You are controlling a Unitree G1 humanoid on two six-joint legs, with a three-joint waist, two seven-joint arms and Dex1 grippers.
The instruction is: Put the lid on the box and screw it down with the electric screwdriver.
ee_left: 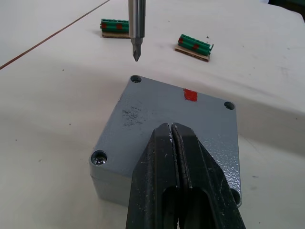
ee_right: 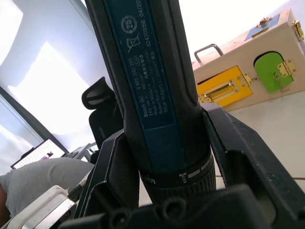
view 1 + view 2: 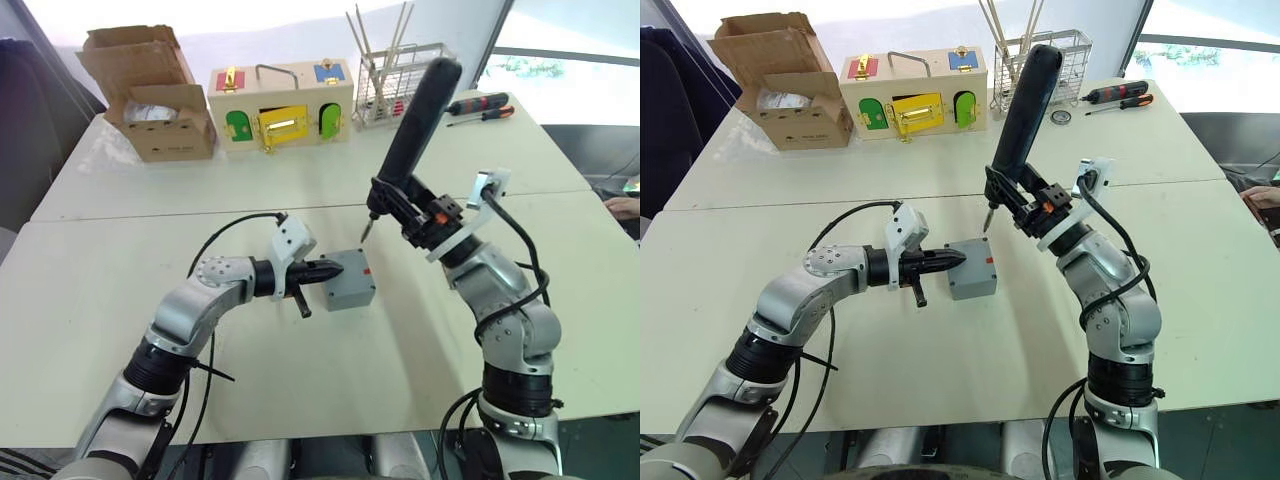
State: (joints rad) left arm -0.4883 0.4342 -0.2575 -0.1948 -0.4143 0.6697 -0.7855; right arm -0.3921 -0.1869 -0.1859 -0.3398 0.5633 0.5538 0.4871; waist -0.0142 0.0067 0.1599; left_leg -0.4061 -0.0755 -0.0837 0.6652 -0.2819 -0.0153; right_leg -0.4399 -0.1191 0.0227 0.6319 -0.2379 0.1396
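Note:
The grey box stands mid-table with the lid seated on top, a red mark near one edge. One lid corner holds a screw; two other corners show open holes. My left gripper is shut, with its tips resting on the lid. My right gripper is shut on the black electric screwdriver, which leans up and away. Its metal bit hangs just above the lid's far corner hole without touching it.
At the table's back stand a cardboard box, a wooden box with coloured doors and a wire rack. Two hand screwdrivers lie at the back right. Two small green blocks sit to the right of the box. A person's hand rests at the far right.

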